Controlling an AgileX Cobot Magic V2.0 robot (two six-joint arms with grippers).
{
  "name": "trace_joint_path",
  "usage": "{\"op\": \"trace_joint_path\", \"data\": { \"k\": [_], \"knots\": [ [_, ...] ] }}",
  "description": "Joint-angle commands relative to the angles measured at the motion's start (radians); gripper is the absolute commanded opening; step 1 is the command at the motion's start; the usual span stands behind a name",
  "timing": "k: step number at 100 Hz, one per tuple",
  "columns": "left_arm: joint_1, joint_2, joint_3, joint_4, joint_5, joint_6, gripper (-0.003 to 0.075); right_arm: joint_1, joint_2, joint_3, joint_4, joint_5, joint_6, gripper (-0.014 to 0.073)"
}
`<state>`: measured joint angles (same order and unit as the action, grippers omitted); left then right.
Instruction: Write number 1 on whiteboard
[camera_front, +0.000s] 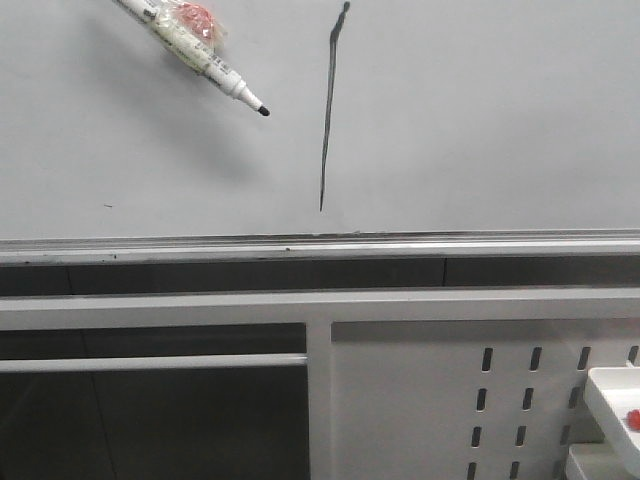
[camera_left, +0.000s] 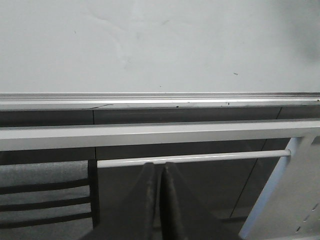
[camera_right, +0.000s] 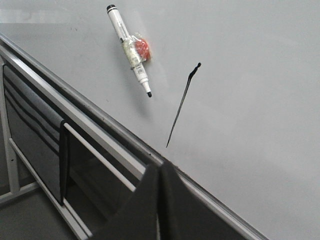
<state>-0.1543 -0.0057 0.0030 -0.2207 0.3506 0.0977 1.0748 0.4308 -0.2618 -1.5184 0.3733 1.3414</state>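
Only the fingers of each arm show. The left gripper (camera_left: 159, 200) has two dark, matte, wedge-shaped fingers (camera_left: 142, 205) that broaden toward the base, with a thin seam between them. The right gripper (camera_right: 159, 200) looks the same: black, smooth, tapered fingers (camera_right: 140, 210).

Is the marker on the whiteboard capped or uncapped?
Uncapped: the marker shows its bare dark tip and sticks to the whiteboard, left of the number 1.
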Motion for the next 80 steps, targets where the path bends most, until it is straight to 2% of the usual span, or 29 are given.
{"op": "trace_joint_path", "data": {
  "k": [1,9,18,40,57,66,73,80],
  "knots": [
    [0.000,-0.022,0.036,-0.022,-0.034,-0.009,-0.0020,0.001,0.004,-0.019,-0.092,0.020,0.077,-0.0071],
    [0.000,-0.022,0.036,-0.022,-0.034,-0.009,-0.0020,-0.007,0.004,0.011,-0.317,0.047,0.324,-0.0071],
    [0.000,-0.022,0.036,-0.022,-0.034,-0.009,-0.0020,-0.034,0.004,0.039,-0.316,0.048,0.433,-0.0071],
    [0.000,-0.022,0.036,-0.022,-0.034,-0.009,-0.0020,-0.146,0.004,0.092,-0.316,-0.011,0.433,-0.0071],
    [0.000,-0.022,0.036,-0.022,-0.034,-0.009,-0.0020,-0.146,0.004,0.092,-0.316,0.031,0.431,-0.0071],
    [0.000,-0.022,0.036,-0.022,-0.034,-0.009,-0.0020,-0.146,0.004,0.092,-0.311,0.038,0.379,-0.0071],
    [0.000,-0.022,0.036,-0.022,-0.034,-0.009,-0.0020,-0.146,0.004,0.083,-0.218,0.030,0.268,-0.0071],
    [0.000,-0.022,0.036,-0.022,-0.034,-0.009,-0.0020,-0.146,0.004,0.063,-0.034,0.013,0.120,-0.0071]
  ]
}}
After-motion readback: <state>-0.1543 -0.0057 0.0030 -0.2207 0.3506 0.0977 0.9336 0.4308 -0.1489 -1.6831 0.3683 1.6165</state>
